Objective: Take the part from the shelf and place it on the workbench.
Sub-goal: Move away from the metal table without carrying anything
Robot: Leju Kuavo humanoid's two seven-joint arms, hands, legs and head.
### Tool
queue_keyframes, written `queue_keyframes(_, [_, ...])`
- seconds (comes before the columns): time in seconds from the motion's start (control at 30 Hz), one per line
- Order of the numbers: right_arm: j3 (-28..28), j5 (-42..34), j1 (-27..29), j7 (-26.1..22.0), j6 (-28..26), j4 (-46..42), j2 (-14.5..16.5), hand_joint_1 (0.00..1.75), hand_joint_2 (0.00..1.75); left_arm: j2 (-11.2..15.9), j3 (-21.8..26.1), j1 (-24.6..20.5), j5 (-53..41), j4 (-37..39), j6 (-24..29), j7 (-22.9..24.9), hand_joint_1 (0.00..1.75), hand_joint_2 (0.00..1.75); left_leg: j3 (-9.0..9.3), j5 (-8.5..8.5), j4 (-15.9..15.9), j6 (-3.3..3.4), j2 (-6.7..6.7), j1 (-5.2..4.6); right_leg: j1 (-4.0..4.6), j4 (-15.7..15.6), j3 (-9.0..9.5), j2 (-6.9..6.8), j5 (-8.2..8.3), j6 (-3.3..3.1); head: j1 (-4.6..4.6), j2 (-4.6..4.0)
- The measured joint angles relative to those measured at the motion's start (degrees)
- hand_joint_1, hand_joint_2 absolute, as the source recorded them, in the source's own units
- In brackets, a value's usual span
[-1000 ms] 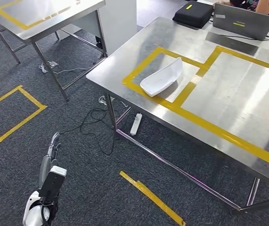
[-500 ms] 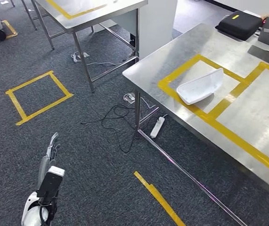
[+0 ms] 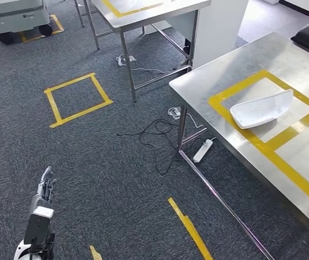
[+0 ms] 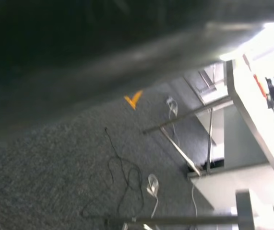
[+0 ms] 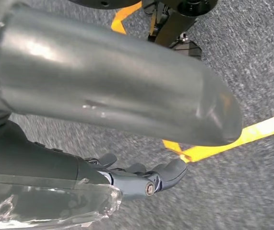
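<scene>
The robot's left hand [image 3: 44, 187] hangs low beside its body over the grey carpet [image 3: 116, 179], fingers loosely extended and apart, with nothing in them. The right hand [image 5: 135, 177], seen from its own wrist camera, also hangs toward the floor; its dark fingers [image 5: 164, 173] lie roughly straight and no object sits between them and the thick grey thumb [image 5: 113, 91], so it too reads as empty.

Out from the hands, black cables [image 3: 156, 141] trail across the carpet to a white power strip [image 3: 203, 150] by the leg of the steel workbench [image 3: 210, 70]. A yellow tape square [image 3: 78, 99] marks the floor farther off, and a second steel table [image 3: 144, 10] stands beyond it.

The white part [image 3: 262, 108], a shallow curved shell, lies on the workbench inside a yellow-taped rectangle [image 3: 226, 103], well apart from both hands.

Judged from how things lie, the placing looks done: the part rests flat on the bench and neither hand touches it. The head camera faces mostly the open floor with the bench off to its right, which suggests the robot is oriented away from the bench. If this is the only part to move, little appears left; whether more parts wait on a shelf cannot be told.
</scene>
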Motion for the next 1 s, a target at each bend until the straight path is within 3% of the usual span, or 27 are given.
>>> queue_keyframes(0.07, [-0.4,1.0,0.0,-0.3,0.1,-0.1,0.0,0.0,0.0,-0.4,2.9,-0.4,-1.1,0.7,0.0,-0.2,0.0,0.0,3.52,1.71,-6.4,0.59,2.03,-0.41,0.27,0.0,0.24,-1.13,-0.49,0.68,-0.01,0.0])
queue_keyframes(0.1, [-0.6,1.5,-0.1,-0.5,0.2,-0.2,0.0,0.0,0.0,-0.5,4.5,-0.8,-2.0,1.7,0.2,-0.1,0.0,0.0,4.05,1.59,-7.5,0.95,2.35,-0.66,0.38,0.0,0.32,-1.67,-0.71,1.06,-0.01,0.0])
queue_keyframes(0.17, [-1.2,2.6,-0.2,-0.6,0.2,-0.2,0.0,0.0,0.0,-0.5,8.3,-1.9,-3.9,5.8,0.6,0.1,0.0,0.0,4.08,1.54,-7.9,1.78,1.16,-0.86,0.33,-0.3,0.85,-2.62,-1.02,1.74,0.0,0.0])
queue_keyframes(0.2, [-1.4,3.0,-0.4,-0.6,0.2,-0.2,0.0,0.0,0.0,-0.5,10.3,-2.6,-4.8,8.8,0.7,-0.1,0.0,0.0,4.18,1.66,-8.1,2.18,0.59,-0.8,0.2,-0.1,0.96,-1.97,-1.42,2.0,0.06,0.0])
queue_keyframes(0.27, [-2.0,3.9,-0.6,-0.7,0.3,-0.2,0.0,0.0,0.0,-0.1,14.1,-4.4,-6.3,15.7,0.8,-0.8,0.0,0.0,4.38,1.97,-8.6,2.9,-0.53,-0.59,0.03,3.5,-0.62,1.25,-3.77,2.23,0.26,0.0])
queue_keyframes(0.3, [-2.3,4.4,-0.6,-0.7,0.3,-0.3,0.0,0.0,0.0,0.0,15.9,-5.4,-6.9,19.7,0.8,-1.6,0.0,0.0,4.37,1.99,-8.6,3.11,-1.13,-0.6,0.01,7.2,-2.49,3.02,-5.61,2.19,0.37,0.0])
queue_keyframes(0.37, [-3.0,5.4,-0.3,-0.8,0.6,-0.3,0.0,0.0,0.0,0.4,19.1,-7.5,-8.2,28.2,1.5,-2.9,0.0,0.0,4.37,1.92,-8.6,3.35,-2.64,-0.8,0.07,14.9,-6.63,4.27,-8.28,2.06,0.43,0.0])
queue_keyframes(0.4, [-3.4,5.9,-0.2,-0.8,0.7,-0.3,0.0,0.0,0.0,0.7,20.8,-8.4,-9.1,33.0,2.2,-3.4,0.0,0.0,4.46,1.86,-8.6,3.41,-3.45,-0.91,0.14,16.6,-7.89,4.37,-8.1,1.97,0.43,0.0])
queue_keyframes(0.43, [-3.8,6.3,-0.2,-0.8,0.7,-0.3,-0.1,0.0,0.0,0.9,22.3,-9.0,-10.1,37.3,3.0,-3.4,0.0,0.0,4.6,1.78,-8.5,3.44,-4.25,-1.0,0.21,15.9,-8.07,4.47,-6.68,1.85,0.42,0.0])
queue_keyframes(0.47, [-4.1,6.6,-0.1,-0.8,0.7,-0.3,-0.1,0.0,0.0,1.1,23.6,-9.5,-11.2,41.4,3.9,-3.2,0.0,0.0,4.79,1.69,-8.5,3.42,-5.06,-1.05,0.27,12.9,-7.2,4.83,-4.31,1.67,0.41,0.0])
queue_keyframes(0.53, [-4.7,7.2,-0.1,-0.8,0.8,-0.3,-0.2,0.0,0.0,1.6,25.4,-10.4,-12.7,48.4,4.9,-2.7,0.0,0.0,4.98,1.46,-8.3,3.21,-6.7,-1.12,0.17,5.2,-4.28,7.13,-0.1,1.28,0.4,0.0])
queue_keyframes(0.6, [-5.2,7.9,-0.1,-0.8,0.8,-0.4,-0.3,0.0,0.0,1.9,26.7,-11.1,-13.6,54.0,4.9,-1.9,0.0,0.0,4.71,1.41,-8.1,2.69,-8.19,-1.04,0.09,1.3,-2.36,8.95,0.91,0.99,0.4,0.0])
queue_keyframes(0.67, [-5.7,8.5,-0.1,-0.8,0.8,-0.4,-0.3,0.0,0.0,2.1,27.7,-11.1,-14.3,58.4,4.7,-0.4,0.0,0.0,4.39,1.57,-8.1,2.01,-9.48,-0.84,0.14,0.8,-1.75,8.3,0.76,0.63,0.39,0.0])
queue_keyframes(0.7, [-5.8,8.7,-0.1,-0.8,0.8,-0.4,-0.3,0.0,0.0,2.1,28.1,-10.9,-14.6,60.3,4.7,0.6,0.0,0.0,4.29,1.43,-8.0,1.69,-9.15,-0.84,0.1,0.5,-1.55,7.63,0.86,0.35,0.37,0.0])
queue_keyframes(0.77, [-6.2,9.3,-0.1,-0.9,0.8,-0.6,-0.2,0.0,0.0,2.1,28.7,-10.8,-15.5,63.4,4.6,2.8,0.0,0.0,2.97,-0.48,-5.1,1.13,-6.29,-0.92,-0.05,0.0,-1.05,6.1,1.0,-0.28,-0.04,0.0])
queue_keyframes(0.83, [-6.6,9.9,0.1,-1.0,0.8,-0.7,-0.2,0.0,0.0,1.9,28.7,-10.9,-16.4,65.5,4.5,4.7,0.0,0.0,-0.58,-4.12,2.1,0.62,-3.05,-0.67,0.15,-0.1,-0.75,4.28,0.79,-0.65,-0.39,0.0])
queue_keyframes(0.9, [-6.9,10.1,0.3,-1.1,0.8,-0.7,-0.2,0.0,0.0,1.8,28.7,-10.9,-16.8,67.0,4.4,5.7,0.0,0.0,-3.67,-5.96,8.1,0.25,-2.22,-0.27,0.3,-0.1,-0.56,2.52,0.5,-0.7,-0.39,0.0])
queue_keyframes(0.93, [-7.0,10.2,0.3,-1.1,0.9,-0.7,-0.2,0.0,0.0,1.7,28.8,-10.8,-17.0,67.6,4.4,5.9,0.0,0.0,-3.78,-5.26,8.2,0.15,-2.07,-0.12,0.32,-0.1,-0.42,1.74,0.33,-0.64,-0.4,0.0])
queue_keyframes(1.0, [-7.1,10.3,0.2,-1.1,0.9,-0.8,-0.2,0.0,0.0,1.6,28.8,-10.7,-17.1,68.4,4.4,6.2,0.0,0.0,-0.55,-1.39,2.2,0.21,-1.1,0.02,0.33,-0.1,0.13,0.32,-0.07,-0.4,-0.41,0.0])
